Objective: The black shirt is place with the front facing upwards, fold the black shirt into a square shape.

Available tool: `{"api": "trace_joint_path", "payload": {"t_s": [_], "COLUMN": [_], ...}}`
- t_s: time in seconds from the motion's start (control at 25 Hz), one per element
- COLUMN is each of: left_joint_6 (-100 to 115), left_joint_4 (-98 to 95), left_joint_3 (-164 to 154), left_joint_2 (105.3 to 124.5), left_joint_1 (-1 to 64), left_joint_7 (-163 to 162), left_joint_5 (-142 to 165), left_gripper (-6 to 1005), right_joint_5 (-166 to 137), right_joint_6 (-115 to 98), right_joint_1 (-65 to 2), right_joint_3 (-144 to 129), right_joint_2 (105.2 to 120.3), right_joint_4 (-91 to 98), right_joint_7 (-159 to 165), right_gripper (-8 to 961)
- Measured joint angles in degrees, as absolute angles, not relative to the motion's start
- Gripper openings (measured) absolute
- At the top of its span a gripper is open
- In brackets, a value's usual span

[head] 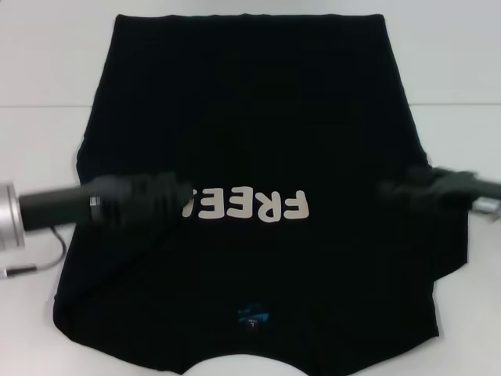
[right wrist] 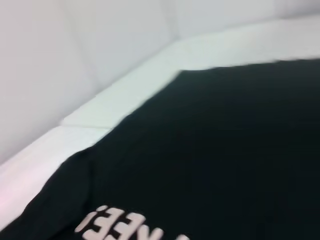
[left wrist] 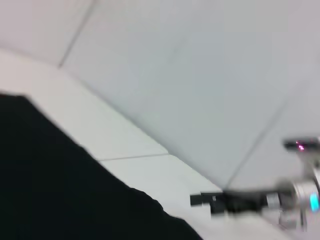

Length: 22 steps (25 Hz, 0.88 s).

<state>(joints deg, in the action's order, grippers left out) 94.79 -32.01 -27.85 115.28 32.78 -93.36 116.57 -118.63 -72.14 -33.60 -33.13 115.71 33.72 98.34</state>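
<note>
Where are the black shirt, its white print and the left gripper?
black shirt (head: pixel 258 117): head view, plain upper cloth.
white print (head: pixel 252 206): head view, middle letters.
left gripper (head: pixel 149 200): head view, blurred black body.

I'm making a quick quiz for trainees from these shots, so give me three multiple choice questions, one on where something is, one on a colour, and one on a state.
1. Where is the left gripper?
A. over the shirt beside the print
B. off the table
C. at the far hem

2. What colour is the print on the black shirt?
A. red
B. white
C. yellow

3. How does the black shirt lie?
A. folded into a square
B. bunched in a heap
C. spread out flat, print up

Answers:
1. A, since the head view shows it above the cloth, covering the left end of the lettering, while the right gripper is over the shirt's right edge.
2. B, as the letters are white on black.
3. C, as the whole front shows, with the small blue neck label nearest the robot.
</note>
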Motion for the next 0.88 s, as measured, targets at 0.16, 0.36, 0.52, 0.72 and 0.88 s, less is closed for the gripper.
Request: {"api": "trace_joint_path", "payload": {"t_s": [0.16, 0.36, 0.52, 0.72, 0.88], "left_joint_6": [96.08, 94.84, 94.66, 94.62, 94.62], "left_joint_4": [-32.58, -32.85, -32.99, -33.04, -32.79], "left_joint_3": [-29.41, -31.4, -31.45, -31.55, -31.61], "left_joint_2": [117.27, 118.21, 117.99, 117.92, 117.64], "left_joint_1": [29.56, 26.42, 26.02, 26.11, 25.94], "left_joint_7": [-79.67, -69.89, -69.15, -69.17, -69.31], "left_joint_5": [116.83, 117.22, 117.22, 117.22, 117.26], "left_gripper": [645, 863, 947, 948, 949], "right_joint_5": [-123.95, -132.43, -138.78, -146.54, -148.92], "right_joint_6": [-75.59, -81.4, -81.93, -79.33, -76.1], "right_joint_1": [-34.45, -36.65, -38.07, -41.24, -43.42], "right_joint_3": [-33.31, -33.32, -33.3, -33.31, -34.08], "right_joint_2": [110.68, 103.01, 101.0, 102.4, 104.22], "right_joint_4": [35.23, 35.8, 37.86, 37.29, 34.1], "right_joint_7": [114.96, 137.77, 146.95, 148.99, 148.54], "right_gripper": [926, 926, 925, 925, 925]}}
